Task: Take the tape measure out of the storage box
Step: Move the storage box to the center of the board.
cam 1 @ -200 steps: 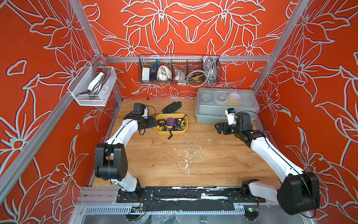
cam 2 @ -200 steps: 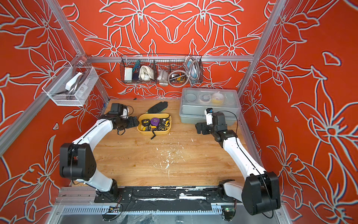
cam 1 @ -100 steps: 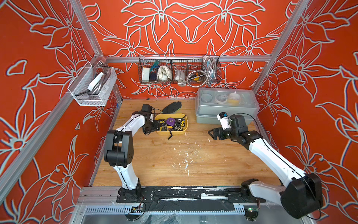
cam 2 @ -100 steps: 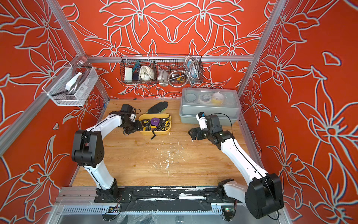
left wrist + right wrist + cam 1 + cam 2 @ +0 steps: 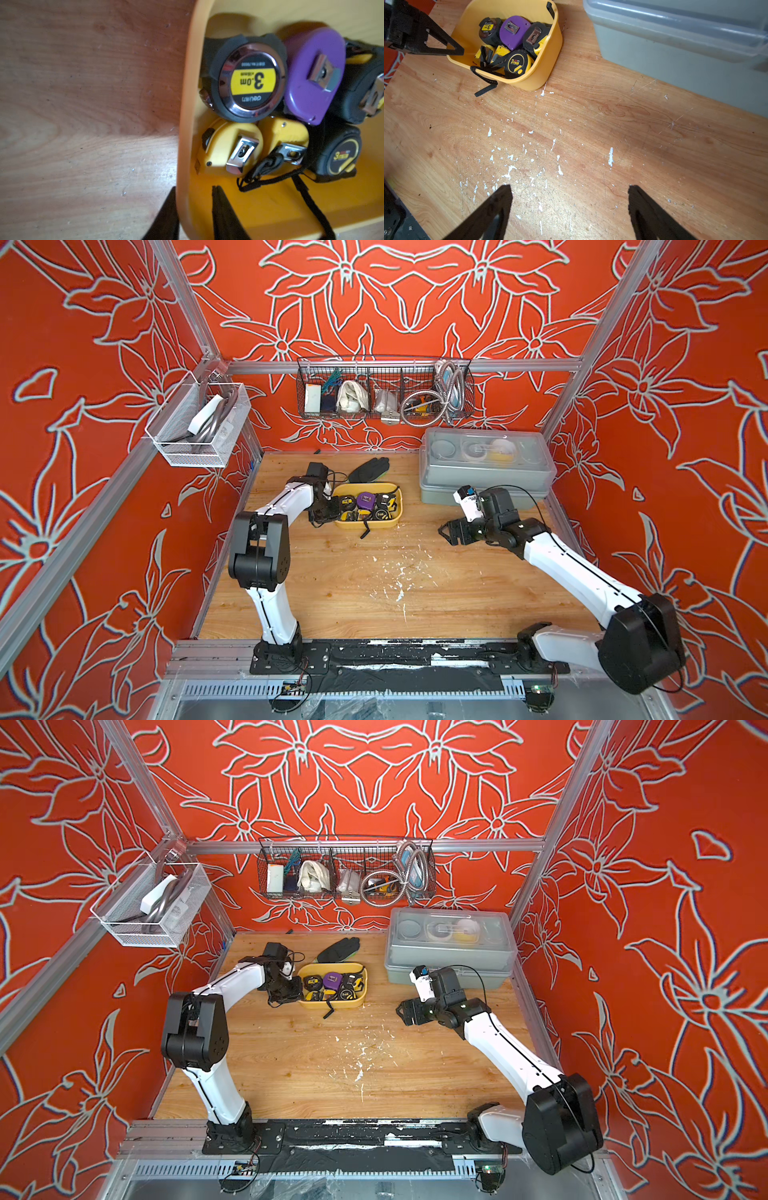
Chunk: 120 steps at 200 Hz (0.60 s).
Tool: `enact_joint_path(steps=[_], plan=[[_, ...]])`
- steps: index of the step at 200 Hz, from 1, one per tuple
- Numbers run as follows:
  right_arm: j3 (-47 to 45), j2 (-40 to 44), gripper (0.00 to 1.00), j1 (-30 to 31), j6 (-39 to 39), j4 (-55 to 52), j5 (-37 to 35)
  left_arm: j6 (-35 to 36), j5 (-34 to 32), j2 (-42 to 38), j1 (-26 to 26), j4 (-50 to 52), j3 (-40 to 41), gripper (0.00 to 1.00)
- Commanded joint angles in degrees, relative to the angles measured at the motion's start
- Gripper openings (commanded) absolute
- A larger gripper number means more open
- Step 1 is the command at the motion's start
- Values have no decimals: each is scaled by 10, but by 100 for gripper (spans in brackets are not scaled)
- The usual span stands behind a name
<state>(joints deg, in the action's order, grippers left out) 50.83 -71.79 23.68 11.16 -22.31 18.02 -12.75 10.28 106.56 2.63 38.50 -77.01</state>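
Note:
The yellow storage box stands on the wooden table at the back left and holds several tape measures. Among them are a black one with a yellow 3.0m label, a purple one and a yellow one. My left gripper is closing on the box's left end wall. One finger is outside the wall and one inside, and it touches no tape measure. My right gripper hangs open over bare wood to the right of the box, holding nothing.
A grey clear-lidded toolbox stands at the back right, close behind the right arm. A black glove lies behind the box. A black strap hangs over the box's front rim. Wire baskets hang on the walls.
My left gripper has moved down at the box's end and begun to close on its wall. My right gripper has moved forward and left, away from the toolbox, staying open.

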Motion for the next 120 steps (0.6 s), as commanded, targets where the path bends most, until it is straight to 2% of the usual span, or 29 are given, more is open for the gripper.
enact_joint_path(steps=[1, 29, 55, 81, 88, 99, 120], plan=[[-9, -3, 89, 6, -6, -6, 5, 8, -2, -13, 4, 39, 16, 20], [-12, -7, 89, 8, -6, -7, 10, 8, -11, -45, 13, 53, 56, 11], [-16, -11, 89, 9, -7, -6, 14, -10, 7, -99, 26, 64, 99, 11], [-14, -18, 89, 11, -11, -7, 19, -29, -11, -145, 48, 93, 131, 14], [-14, -21, 90, 11, -13, -7, 19, -34, -14, -154, 51, 102, 137, 21], [-11, -25, 90, 11, -17, -6, 19, -40, -29, -167, 55, 118, 142, 45], [-1, -29, 91, 12, -24, -12, 18, -42, -73, -210, 66, 126, 144, 66]])
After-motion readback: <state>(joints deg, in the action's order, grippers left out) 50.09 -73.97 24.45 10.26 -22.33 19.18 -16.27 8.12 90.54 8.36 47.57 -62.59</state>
